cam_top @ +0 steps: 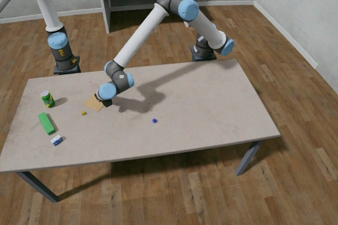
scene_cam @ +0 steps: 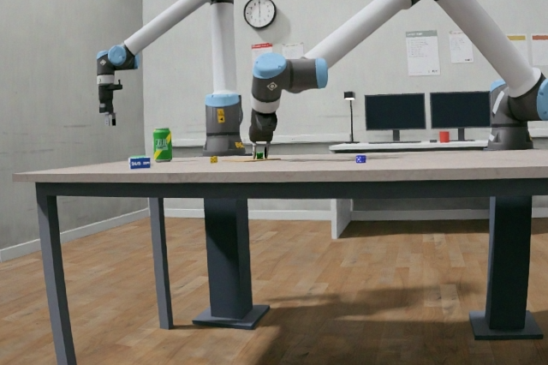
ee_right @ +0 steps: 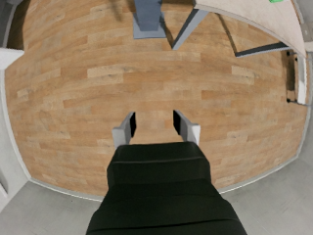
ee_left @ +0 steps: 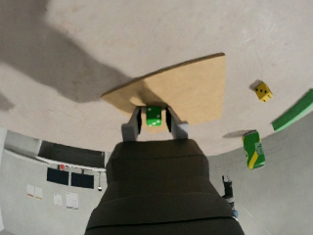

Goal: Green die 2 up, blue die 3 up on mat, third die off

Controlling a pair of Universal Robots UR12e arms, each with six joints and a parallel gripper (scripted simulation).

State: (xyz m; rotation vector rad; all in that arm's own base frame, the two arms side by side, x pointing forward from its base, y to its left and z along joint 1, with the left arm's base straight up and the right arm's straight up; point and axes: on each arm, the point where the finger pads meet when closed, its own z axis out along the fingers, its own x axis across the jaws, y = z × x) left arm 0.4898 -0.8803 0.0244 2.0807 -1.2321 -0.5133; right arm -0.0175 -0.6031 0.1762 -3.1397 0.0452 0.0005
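Note:
The green die [scene_cam: 259, 155] [ee_left: 154, 117] sits on the tan mat [cam_top: 92, 103] [ee_left: 196, 93]. My left gripper [scene_cam: 260, 151] [ee_left: 154, 115] is low over the mat and open, with its fingers on either side of the die. The die's pips are too small to read surely; in the top view the arm hides it. The blue die [cam_top: 154, 120] [scene_cam: 360, 158] lies on the table, well away from the mat; its top face is unclear. The yellow die [cam_top: 83, 113] [scene_cam: 213, 159] [ee_left: 263, 92] lies off the mat, close by. My right gripper [scene_cam: 110, 120] [ee_right: 155, 118] is open and empty, high above the floor.
On the table [cam_top: 190, 102], a green and yellow can [cam_top: 48, 99] [scene_cam: 162, 145] [ee_left: 253, 150], a green block [cam_top: 46, 123] and a small blue and white box [cam_top: 56, 140] [scene_cam: 139, 162] stand beyond the yellow die, away from the blue die.

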